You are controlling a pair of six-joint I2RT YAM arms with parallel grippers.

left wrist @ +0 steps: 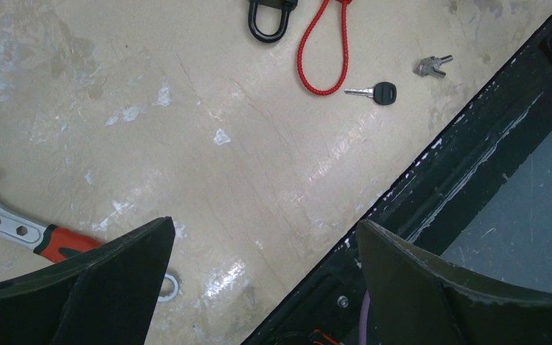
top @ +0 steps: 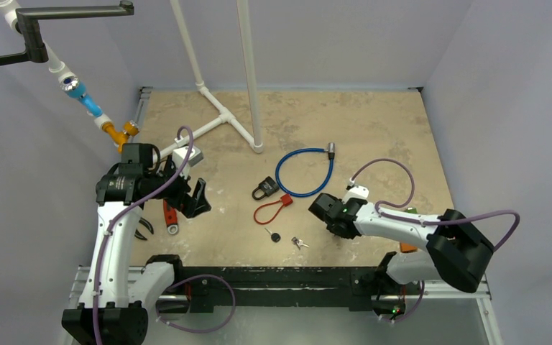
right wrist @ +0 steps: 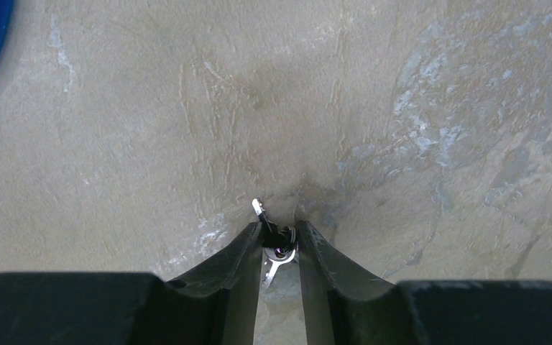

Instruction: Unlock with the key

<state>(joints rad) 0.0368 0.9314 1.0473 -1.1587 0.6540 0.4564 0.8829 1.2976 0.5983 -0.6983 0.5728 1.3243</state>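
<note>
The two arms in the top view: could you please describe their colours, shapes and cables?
Both the left arm and right arm have white links with black joint housings, and a purple cable loops along each. The left pincer and right pincer have black, tapered fingers; a small green light shows on the right arm's wrist.

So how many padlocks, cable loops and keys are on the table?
Padlocks: 1 (black padlock)
Cable loops: 2 (blue cable loop, red cable loop)
Single keys: 1 (black-headed key)
Key bunches: 2 (small key bunch, key bunch between the right pincer's fingers)
Total: 6
</note>
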